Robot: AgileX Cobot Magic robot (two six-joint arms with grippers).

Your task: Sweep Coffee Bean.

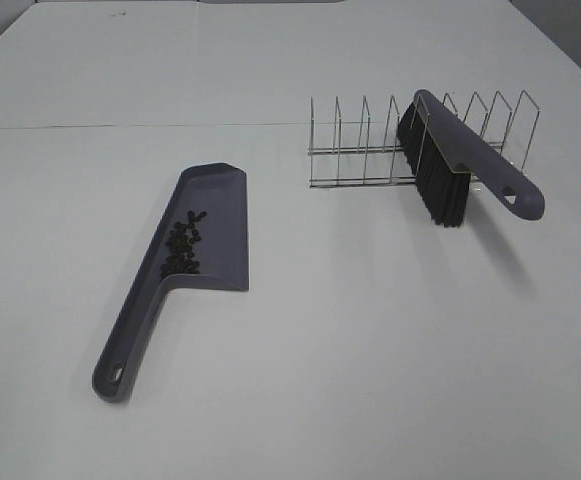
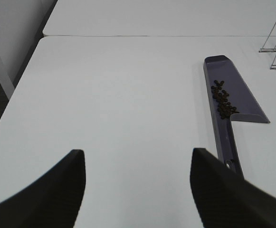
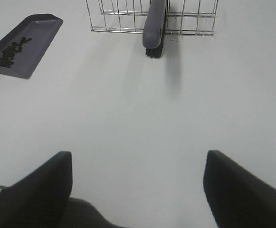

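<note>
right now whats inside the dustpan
A cluster of coffee beans lies in the dustpan, along its raised side wall near the handle. Nothing covers them; the rest of the pan is bare.

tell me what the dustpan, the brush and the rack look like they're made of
Dustpan: probably moulded plastic, matte grey-purple, one smooth piece with a hang hole in the handle.
Brush: back and handle look like the same matte plastic; the bristles are black, likely synthetic fibre.
Rack: thin bent metal wire, shiny silver finish.

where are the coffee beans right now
In the exterior high view, left of centre: the coffee beans lie heaped in the dustpan, against its raised wall, left of the wire rack.
</note>
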